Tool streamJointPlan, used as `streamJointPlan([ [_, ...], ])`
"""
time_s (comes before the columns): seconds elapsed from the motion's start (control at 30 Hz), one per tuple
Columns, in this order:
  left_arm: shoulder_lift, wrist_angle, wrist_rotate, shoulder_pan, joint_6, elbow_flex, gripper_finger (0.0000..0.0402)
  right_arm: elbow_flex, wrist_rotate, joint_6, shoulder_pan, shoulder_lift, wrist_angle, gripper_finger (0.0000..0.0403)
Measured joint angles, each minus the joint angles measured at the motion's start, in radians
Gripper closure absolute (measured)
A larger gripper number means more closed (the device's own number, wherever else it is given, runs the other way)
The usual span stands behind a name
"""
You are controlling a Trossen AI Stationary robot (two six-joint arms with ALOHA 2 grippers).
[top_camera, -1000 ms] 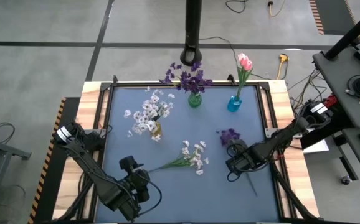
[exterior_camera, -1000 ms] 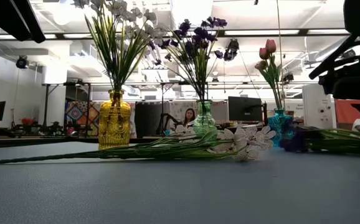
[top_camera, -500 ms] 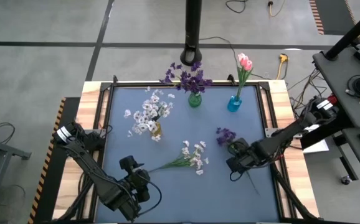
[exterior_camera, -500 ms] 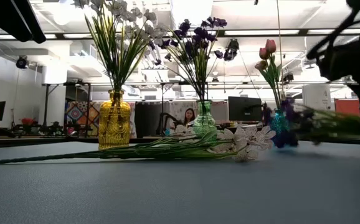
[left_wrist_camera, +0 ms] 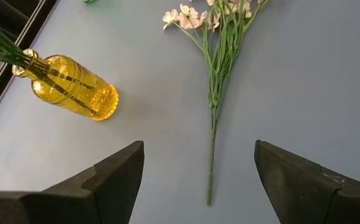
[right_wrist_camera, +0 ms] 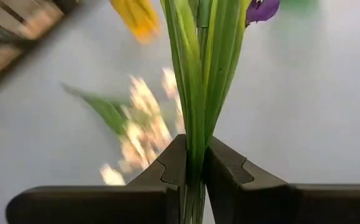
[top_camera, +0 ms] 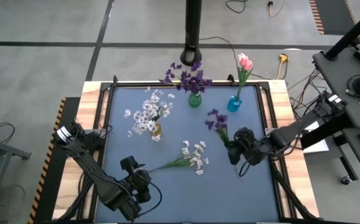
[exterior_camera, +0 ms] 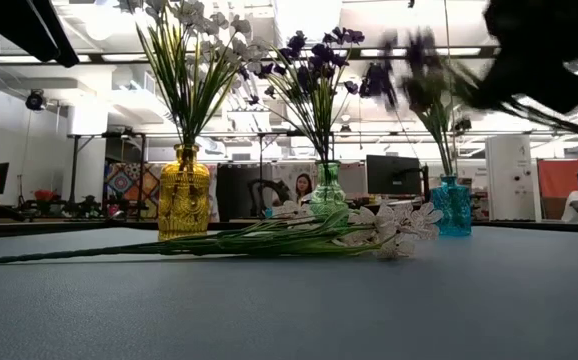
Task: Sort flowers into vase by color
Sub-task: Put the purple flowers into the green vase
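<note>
My right gripper [top_camera: 233, 149] [right_wrist_camera: 194, 155] is shut on a purple flower sprig [top_camera: 217, 121], held in the air over the right half of the table; the sprig shows blurred in the low view [exterior_camera: 409, 70]. A white flower sprig [top_camera: 189, 158] [left_wrist_camera: 214, 93] lies flat on the mat at centre. My left gripper [top_camera: 135, 171] [left_wrist_camera: 198, 186] hovers open at the near left, just short of the white sprig's stem end. A yellow vase [top_camera: 156, 129] holds white flowers, a green vase [top_camera: 194, 99] purple ones, and a blue vase [top_camera: 234, 103] pink tulips. My right gripper pinches the purple sprig's green stem and leaves [right_wrist_camera: 195, 134] between its two fingers, partway down the stem. The fingers slant down from the table's right side. The sprig is lifted clear; its blossoms [top_camera: 215, 118] stick out beyond the fingers toward the far left, and the stem end [top_camera: 242, 171] trails behind.
The three vases stand in the far half of the blue mat [top_camera: 167, 193], the yellow one nearest the centre. A raised black frame and wooden border [top_camera: 279, 112] run around the mat. A dark post [top_camera: 193, 31] stands behind the table's far edge.
My right gripper has risen and tipped up toward level, taking the purple sprig off the table. The blossoms have swung up and toward the far left, nearer the green and blue vases. The white sprig has stayed where it was.
</note>
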Motion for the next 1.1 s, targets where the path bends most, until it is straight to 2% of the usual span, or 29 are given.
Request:
streamJointPlan([
  [0.27, 0.000, 0.012, -0.026, 0.001, 0.000, 0.000, 0.0116, 0.001, 0.315, -0.618, -0.002, -0.027, 0.414, 0.0365],
  [0.33, 0.000, 0.013, -0.038, 0.001, 0.000, 0.000, 0.0116, 0.001, 0.358, -0.748, -0.018, -0.024, 0.505, 0.0365],
  [0.43, 0.000, 0.014, -0.038, 0.003, 0.000, 0.000, 0.0116, -0.005, 0.348, -0.905, -0.062, -0.023, 0.656, 0.0365],
  [0.5, 0.000, 0.014, -0.038, 0.003, 0.000, 0.000, 0.0116, -0.009, 0.287, -1.016, -0.098, -0.025, 0.748, 0.0365],
  [0.6, 0.000, 0.015, -0.038, 0.003, 0.000, 0.000, 0.0116, -0.013, 0.127, -1.168, -0.161, -0.026, 0.860, 0.0365],
  [0.77, 0.000, 0.015, -0.038, 0.003, 0.000, 0.000, 0.0116, -0.014, -0.123, -1.307, -0.286, -0.026, 0.974, 0.0365],
  [0.93, 0.000, 0.015, -0.038, 0.003, 0.000, 0.000, 0.0116, -0.040, -0.371, -1.374, -0.435, -0.016, 1.110, 0.0365],
  [1.1, 0.000, 0.015, -0.038, 0.003, 0.000, 0.000, 0.0116, -0.114, -0.510, -1.386, -0.597, 0.006, 1.329, 0.0365],
])
